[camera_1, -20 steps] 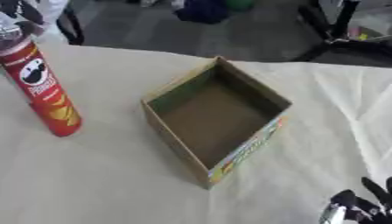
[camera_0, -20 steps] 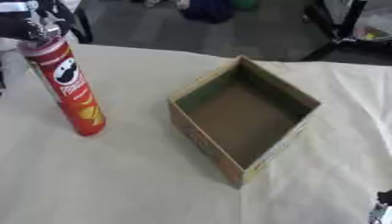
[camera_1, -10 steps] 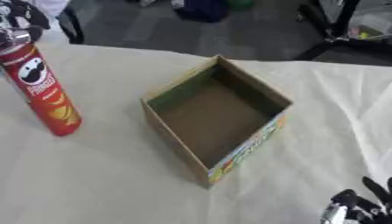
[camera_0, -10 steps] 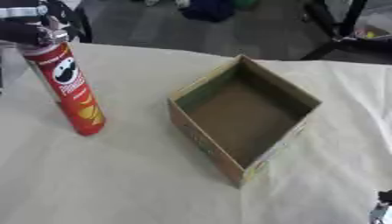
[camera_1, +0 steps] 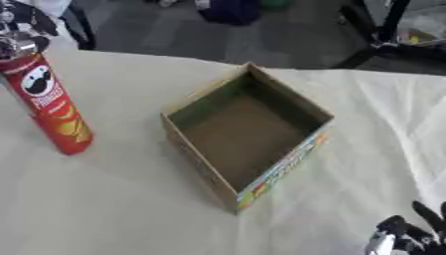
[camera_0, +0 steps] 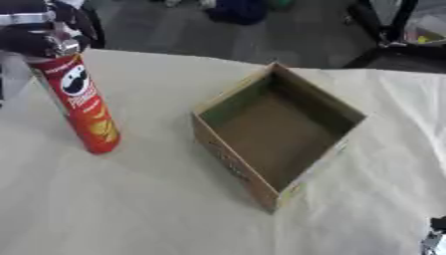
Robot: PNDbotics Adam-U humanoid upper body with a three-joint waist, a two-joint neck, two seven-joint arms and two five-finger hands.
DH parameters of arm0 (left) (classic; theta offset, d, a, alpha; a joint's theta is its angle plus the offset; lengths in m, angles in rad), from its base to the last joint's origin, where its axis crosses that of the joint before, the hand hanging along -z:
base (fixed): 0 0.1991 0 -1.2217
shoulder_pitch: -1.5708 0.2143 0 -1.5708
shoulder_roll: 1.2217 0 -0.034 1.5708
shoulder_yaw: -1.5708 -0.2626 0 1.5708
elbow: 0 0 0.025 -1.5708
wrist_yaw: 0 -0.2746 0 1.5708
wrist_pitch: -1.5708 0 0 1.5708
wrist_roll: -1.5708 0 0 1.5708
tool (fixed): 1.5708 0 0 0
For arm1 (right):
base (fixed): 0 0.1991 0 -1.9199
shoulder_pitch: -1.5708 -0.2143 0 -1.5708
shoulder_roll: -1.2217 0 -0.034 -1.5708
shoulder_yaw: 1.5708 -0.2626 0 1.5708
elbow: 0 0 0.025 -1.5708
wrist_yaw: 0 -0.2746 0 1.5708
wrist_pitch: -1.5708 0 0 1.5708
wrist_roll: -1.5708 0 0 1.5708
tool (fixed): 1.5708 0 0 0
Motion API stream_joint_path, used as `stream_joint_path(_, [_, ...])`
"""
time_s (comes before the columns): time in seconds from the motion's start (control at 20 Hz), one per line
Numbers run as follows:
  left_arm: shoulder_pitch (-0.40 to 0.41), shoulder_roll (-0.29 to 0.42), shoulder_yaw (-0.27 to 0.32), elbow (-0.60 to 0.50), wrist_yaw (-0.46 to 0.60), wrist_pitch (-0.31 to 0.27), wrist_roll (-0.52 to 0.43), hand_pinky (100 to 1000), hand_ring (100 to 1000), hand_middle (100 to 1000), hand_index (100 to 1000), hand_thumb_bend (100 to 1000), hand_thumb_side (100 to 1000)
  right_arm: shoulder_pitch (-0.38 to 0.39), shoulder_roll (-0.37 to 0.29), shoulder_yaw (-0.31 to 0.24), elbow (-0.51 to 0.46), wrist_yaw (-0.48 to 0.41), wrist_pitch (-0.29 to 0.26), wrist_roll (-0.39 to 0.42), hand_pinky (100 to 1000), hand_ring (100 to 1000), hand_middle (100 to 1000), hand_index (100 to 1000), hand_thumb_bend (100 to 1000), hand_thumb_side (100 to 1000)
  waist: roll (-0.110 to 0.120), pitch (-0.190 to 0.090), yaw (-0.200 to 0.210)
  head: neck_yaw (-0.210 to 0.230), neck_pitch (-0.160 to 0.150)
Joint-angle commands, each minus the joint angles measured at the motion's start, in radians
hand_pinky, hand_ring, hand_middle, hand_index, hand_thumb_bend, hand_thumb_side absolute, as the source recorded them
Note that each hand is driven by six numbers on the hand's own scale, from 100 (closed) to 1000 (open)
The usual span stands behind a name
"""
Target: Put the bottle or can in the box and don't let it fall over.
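A red can (camera_0: 83,107) with a white and black face logo near its top, white lettering below that and yellow chip shapes near its base. A black and silver left hand (camera_0: 39,35) at the can's top. A cardboard box (camera_0: 277,132), brown inside with a green tint on its inner far walls, tan along its rim, and a strip of mixed bright print along its outer right side. A pale cream tablecloth (camera_0: 131,209) under everything. A black and silver right hand (camera_1: 405,239) at the lower right corner.
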Motion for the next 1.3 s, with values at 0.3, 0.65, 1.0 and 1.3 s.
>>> stream_joint_path(0.3, [-0.011, 0.028, 0.002, -0.006, -0.026, -0.169, -0.145, 561, 774, 845, 886, 100, 1000, -0.007, 0.001, -0.002, -0.012, 0.001, -0.001, -0.001, 367, 579, 749, 957, 100, 620, 0.006, -0.011, -0.002, 0.003, -0.003])
stream_joint_path(0.65, [-0.009, 0.025, -0.001, -0.001, -0.022, -0.198, -0.163, 500, 720, 790, 874, 100, 1000, -0.01, 0.002, -0.002, -0.012, 0.001, -0.002, -0.001, 367, 579, 749, 956, 100, 619, 0.006, -0.008, -0.006, 0.003, 0.001])
stream_joint_path(1.0, [-0.011, 0.024, -0.001, 0.006, 0.0, -0.224, -0.185, 478, 704, 776, 859, 100, 1000, -0.01, 0.0, -0.003, -0.012, -0.001, -0.004, -0.001, 367, 579, 748, 956, 100, 620, 0.007, -0.008, -0.007, 0.003, -0.001])
stream_joint_path(1.3, [-0.011, 0.024, -0.003, 0.03, 0.026, -0.225, -0.185, 454, 685, 776, 864, 131, 1000, -0.01, 0.0, -0.004, -0.012, -0.004, -0.006, -0.001, 367, 579, 748, 954, 100, 620, 0.008, -0.008, -0.007, 0.003, -0.002])
